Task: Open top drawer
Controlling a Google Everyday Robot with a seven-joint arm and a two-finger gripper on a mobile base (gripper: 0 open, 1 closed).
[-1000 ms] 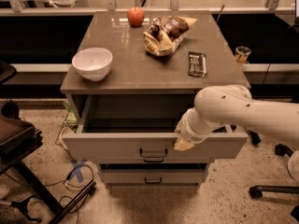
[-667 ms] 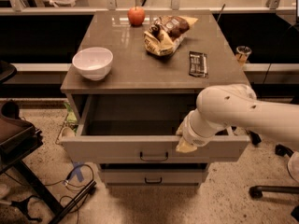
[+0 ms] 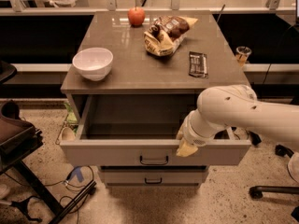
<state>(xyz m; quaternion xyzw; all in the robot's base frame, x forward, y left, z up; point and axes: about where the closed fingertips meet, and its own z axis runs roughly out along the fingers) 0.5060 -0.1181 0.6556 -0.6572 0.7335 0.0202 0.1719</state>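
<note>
The top drawer (image 3: 117,152) of the grey cabinet stands pulled well out, its flat grey front facing me with a small dark bar handle (image 3: 154,161) at the centre. Its deep grey box looks empty. My gripper (image 3: 186,146) comes in from the right on a white arm and sits at the drawer's front edge, just right of the handle. A narrower drawer (image 3: 153,176) below is closed.
On the cabinet top (image 3: 140,73) are a white bowl (image 3: 92,63), a red apple (image 3: 136,16), a chip bag (image 3: 164,33) and a dark snack bar (image 3: 197,63). A dark chair (image 3: 18,139) stands at the left, cables on the floor, chair wheels at the right.
The drawer has slid a little further out towards me, and my gripper has moved with its front edge.
</note>
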